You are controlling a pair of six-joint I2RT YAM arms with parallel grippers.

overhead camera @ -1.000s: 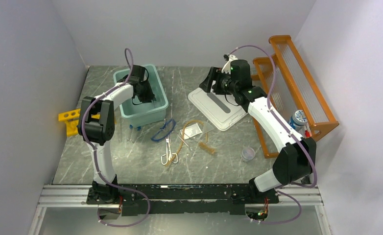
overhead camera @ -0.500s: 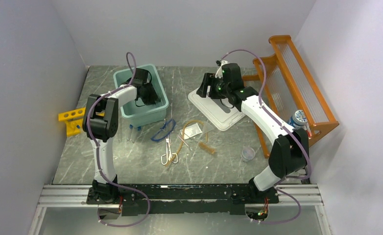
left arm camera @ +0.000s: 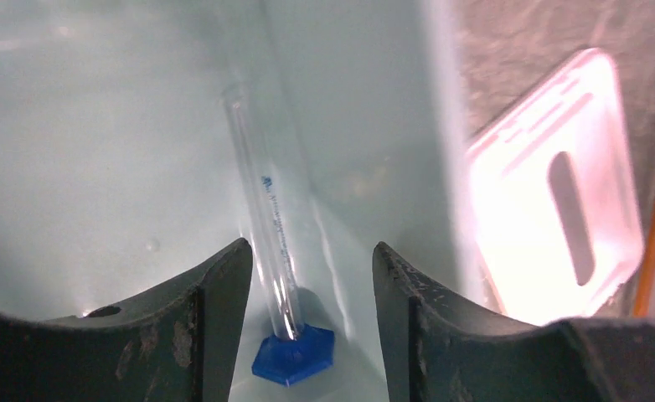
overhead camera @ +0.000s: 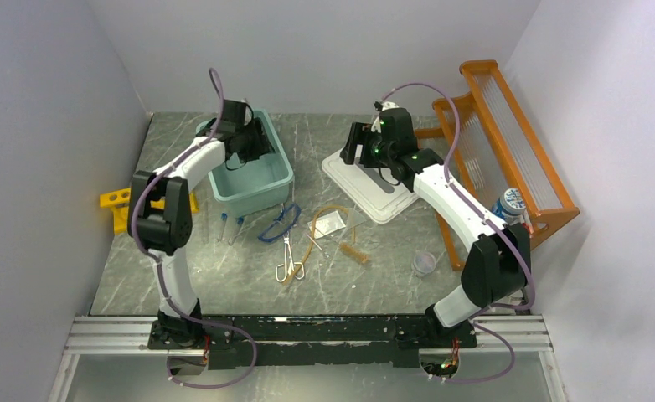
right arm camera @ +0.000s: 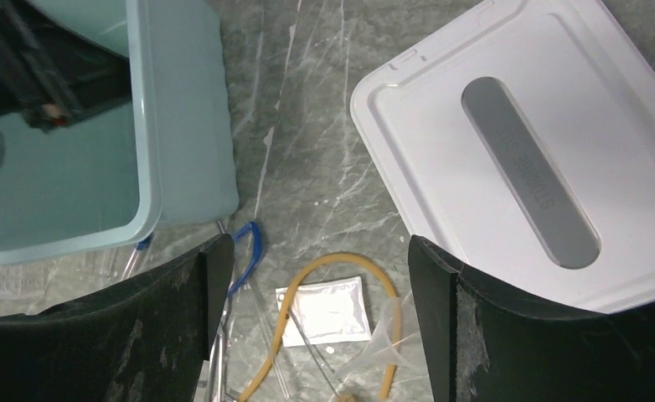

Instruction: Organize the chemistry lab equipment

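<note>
Plainly, little writing can be read: the clear measuring cylinder (left arm camera: 265, 218) lying on the floor of the teal bin (overhead camera: 253, 201) carries a short blue printed mark along its glass, too small to make out, and the grey strip on the white lid (right arm camera: 542, 151), just right of the bin, bears raised lettering that stays illegible. The cylinder ends in a blue base (left arm camera: 293, 356) resting at the foot of the bin's right wall. The left arm reaches forward with its elbow bent and dips the left gripper (left arm camera: 312, 251) inside the bin, fingers spread apart above the cylinder and touching nothing. The right arm stretches across from the right of the bin, and the right gripper (right arm camera: 316, 247) hangs over the lid's far-left corner with its fingers wide and empty. In front of the bin lie the blue-framed safety goggles (overhead camera: 278, 224), the tan tubing (right arm camera: 341, 258), the silver forceps (overhead camera: 288, 255) and some clear tubes (overhead camera: 224, 226). The yellow tube rack (overhead camera: 116, 201) sits left of the bin; the clear cup (overhead camera: 425, 263) sits well to its right.
</note>
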